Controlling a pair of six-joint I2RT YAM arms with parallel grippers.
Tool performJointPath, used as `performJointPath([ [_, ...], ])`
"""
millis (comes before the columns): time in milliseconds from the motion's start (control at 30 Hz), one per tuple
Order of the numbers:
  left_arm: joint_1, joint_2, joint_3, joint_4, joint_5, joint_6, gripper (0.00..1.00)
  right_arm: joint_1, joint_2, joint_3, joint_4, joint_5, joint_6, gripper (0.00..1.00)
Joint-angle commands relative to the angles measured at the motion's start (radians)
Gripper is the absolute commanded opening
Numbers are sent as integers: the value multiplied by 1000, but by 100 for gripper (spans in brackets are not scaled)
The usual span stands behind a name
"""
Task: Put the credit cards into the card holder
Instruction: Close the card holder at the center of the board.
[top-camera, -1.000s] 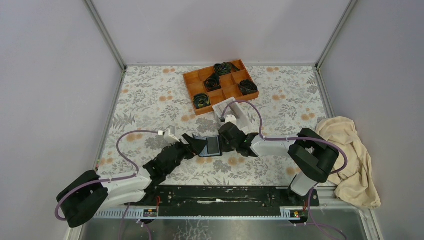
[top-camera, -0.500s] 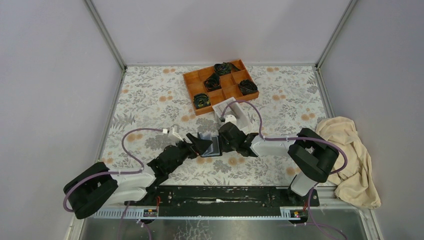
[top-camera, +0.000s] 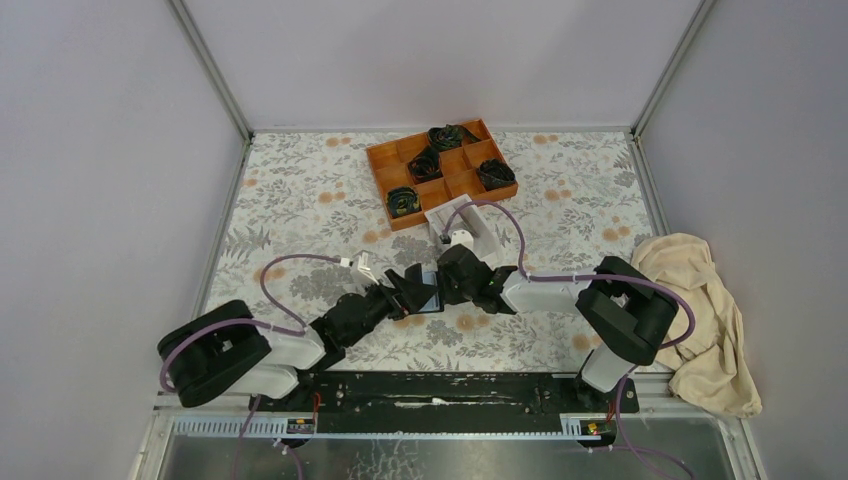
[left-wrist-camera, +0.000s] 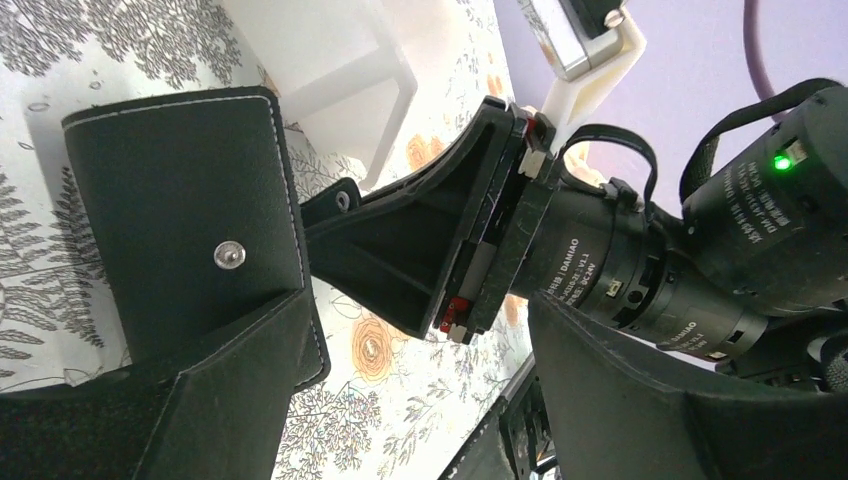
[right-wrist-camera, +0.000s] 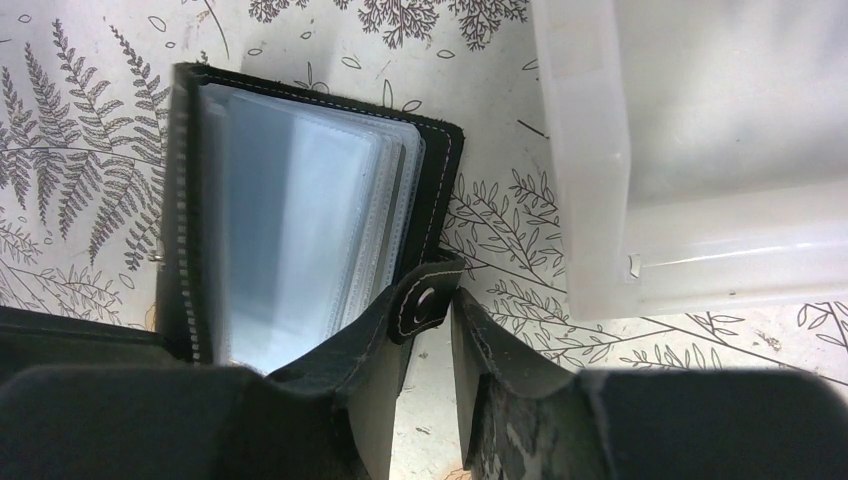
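Note:
The black card holder (top-camera: 428, 293) lies between my two grippers, in front of the white box. In the right wrist view it (right-wrist-camera: 300, 230) stands open and shows bluish clear pockets. My right gripper (right-wrist-camera: 440, 302) is nearly shut, with the holder's snap strap (right-wrist-camera: 425, 300) between its tips. In the left wrist view the holder's black cover (left-wrist-camera: 180, 200) with its snap stud faces the camera. My left gripper (left-wrist-camera: 420, 420) is open, and its left finger (left-wrist-camera: 150, 420) lies against that cover. I cannot make out any credit cards.
A white open-top box (top-camera: 482, 232) sits just behind the right gripper and also shows in the right wrist view (right-wrist-camera: 700, 150). An orange compartment tray (top-camera: 378, 160) with dark rolled items stands further back. A beige cloth (top-camera: 700, 310) lies at the right edge.
My left arm has swung right and forward until its gripper is at the holder. The holder's left cover has risen from lying flat. The right arm has stayed put.

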Motion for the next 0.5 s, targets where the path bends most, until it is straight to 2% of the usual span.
performJointPath([
  [0,-18,100,18,206,8,-22,87,8,-27,-15,12,4,21,31],
  [233,-36,277,20,425,22,-71,87,7,-51,-38,15,14,29,33],
  [333,-39,325,18,471,21,-83,99,8,-66,-49,13,23,30,37],
  [467,-47,344,21,470,11,-86,100,7,-92,-65,14,39,32,42],
])
